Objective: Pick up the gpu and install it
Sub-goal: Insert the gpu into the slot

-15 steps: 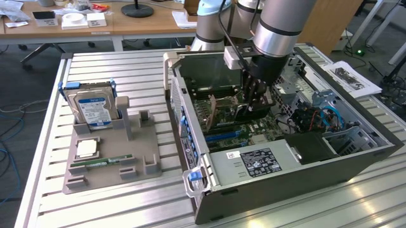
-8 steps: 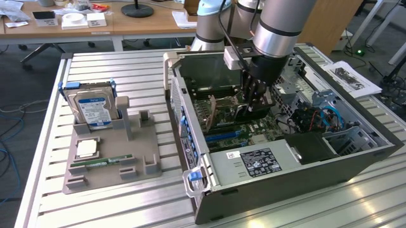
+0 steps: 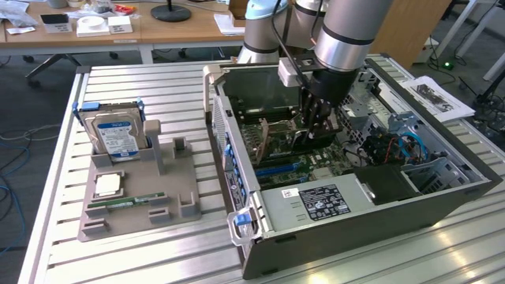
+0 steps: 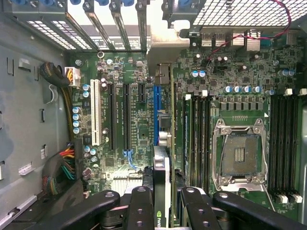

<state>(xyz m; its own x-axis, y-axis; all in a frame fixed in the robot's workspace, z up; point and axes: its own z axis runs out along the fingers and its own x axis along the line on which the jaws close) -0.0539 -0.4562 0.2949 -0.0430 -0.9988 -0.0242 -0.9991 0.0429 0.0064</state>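
We see the claw (image 3: pixel 318 121) deep inside the open computer case (image 3: pixel 355 219), which sits on the worktop (image 3: pixel 158 83). In the wrist view the claw (image 4: pixel 165 203) is partly closed, with its black fingers (image 4: pixel 139 206) pressing on both sides of the gpu (image 4: pixel 161 167). We see the card only from its thin edge, so most of it is hard to make out. Straight below the claw lies the green motherboard (image 4: pixel 230 96), with a blue slot (image 4: pixel 156 110) under the card. We cannot tell if the card touches the slot. Far off to the claw's side, outside the case, a hard drive (image 3: pixel 117 133) stands in a grey holder (image 3: pixel 142 207).
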